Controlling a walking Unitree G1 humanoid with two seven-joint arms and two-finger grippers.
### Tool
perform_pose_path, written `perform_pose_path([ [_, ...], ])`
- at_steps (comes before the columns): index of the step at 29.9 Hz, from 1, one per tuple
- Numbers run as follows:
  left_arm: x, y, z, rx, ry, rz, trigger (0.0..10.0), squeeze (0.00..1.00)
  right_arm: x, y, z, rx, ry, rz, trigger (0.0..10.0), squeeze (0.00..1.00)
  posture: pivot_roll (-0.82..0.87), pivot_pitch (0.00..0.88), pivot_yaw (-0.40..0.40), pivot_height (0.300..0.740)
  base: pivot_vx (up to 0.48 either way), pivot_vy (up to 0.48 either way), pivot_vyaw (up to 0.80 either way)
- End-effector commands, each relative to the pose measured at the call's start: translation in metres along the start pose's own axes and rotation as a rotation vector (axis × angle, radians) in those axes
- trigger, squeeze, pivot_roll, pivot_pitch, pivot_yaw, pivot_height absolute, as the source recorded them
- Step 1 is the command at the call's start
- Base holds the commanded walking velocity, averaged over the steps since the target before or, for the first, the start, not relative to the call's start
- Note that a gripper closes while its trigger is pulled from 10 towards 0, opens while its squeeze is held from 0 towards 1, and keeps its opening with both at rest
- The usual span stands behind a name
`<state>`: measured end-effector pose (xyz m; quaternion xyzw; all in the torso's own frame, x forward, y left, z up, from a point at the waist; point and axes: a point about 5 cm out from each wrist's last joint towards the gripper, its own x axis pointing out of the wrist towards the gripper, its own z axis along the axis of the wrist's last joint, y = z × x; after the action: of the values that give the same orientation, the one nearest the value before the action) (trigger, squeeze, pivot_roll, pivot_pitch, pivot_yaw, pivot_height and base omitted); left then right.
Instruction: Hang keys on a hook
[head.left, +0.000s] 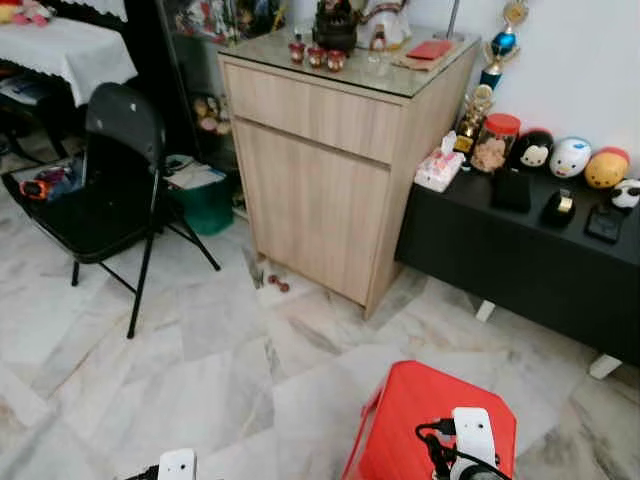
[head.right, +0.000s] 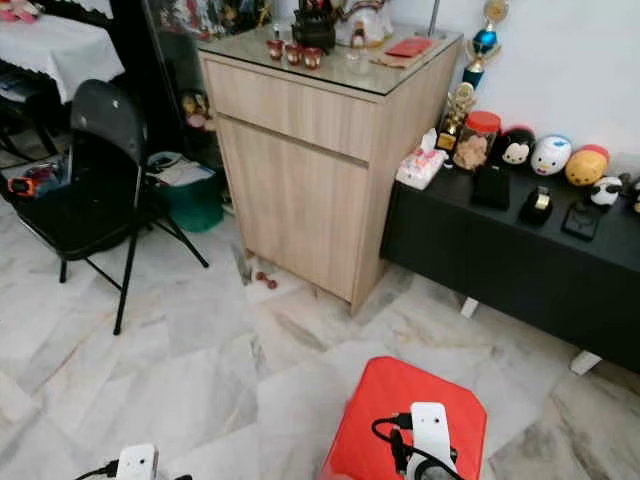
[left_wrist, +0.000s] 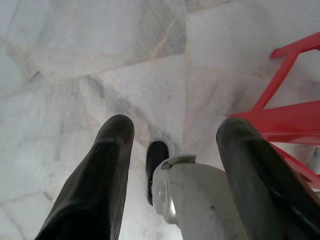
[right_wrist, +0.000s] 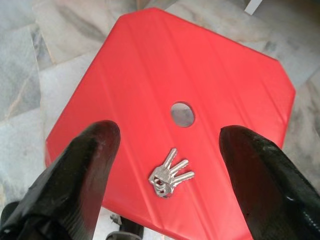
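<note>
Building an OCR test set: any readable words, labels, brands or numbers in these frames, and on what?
None can be read.
Pink-and-white tissue pack on the black low cabinet: print too blurred.
Red-lidded clear jar: no label legible.
Red flat packet on the glass-topped wooden cabinet: no text resolvable.
Silver keys on the red plastic stool: any stamping too small.

A red stool (right_wrist: 210, 70) on the marble floor (head.left: 200, 370) carries the keys (right_wrist: 169, 175).
</note>
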<state>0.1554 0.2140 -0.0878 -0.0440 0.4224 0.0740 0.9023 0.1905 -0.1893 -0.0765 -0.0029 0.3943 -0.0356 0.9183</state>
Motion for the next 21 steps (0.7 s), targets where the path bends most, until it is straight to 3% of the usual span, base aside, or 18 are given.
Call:
perform_pose_path([
  [1,0.000,-0.001,-0.002,0.002,0.005,-0.004,10.0,0.00,0.000,-0.006,0.003,0.008,-0.024,-0.017,10.0,0.00,0.02,0.000,-0.032,0.740,0.000,0.000,0.00],
  [4,0.000,-0.001,-0.002,0.002,0.005,-0.003,10.0,0.00,0.000,-0.011,0.010,0.027,-0.068,-0.037,10.0,0.00,0.02,0.000,-0.032,0.740,0.000,0.000,0.00],
  [9,-0.001,0.000,-0.003,0.004,0.005,-0.001,10.0,0.00,0.002,-0.015,0.041,0.039,-0.247,-0.050,10.0,0.00,0.01,0.000,-0.029,0.740,0.000,0.000,0.00],
  [14,-0.001,0.000,-0.004,0.010,0.008,-0.004,10.0,0.00,0.000,-0.005,0.066,-0.034,-0.409,-0.007,10.0,0.00,0.01,0.000,-0.030,0.740,0.000,0.000,0.00],
  [15,-0.002,0.000,-0.005,0.010,0.009,-0.003,10.0,0.00,-0.003,-0.003,0.076,-0.047,-0.484,-0.006,10.0,0.00,0.01,0.000,-0.032,0.740,0.000,0.000,0.00],
  [21,-0.002,0.001,-0.007,0.014,0.014,-0.004,10.0,0.00,-0.014,-0.003,0.103,-0.038,-0.669,-0.039,10.0,0.00,0.01,0.000,-0.028,0.740,0.000,0.000,0.00],
])
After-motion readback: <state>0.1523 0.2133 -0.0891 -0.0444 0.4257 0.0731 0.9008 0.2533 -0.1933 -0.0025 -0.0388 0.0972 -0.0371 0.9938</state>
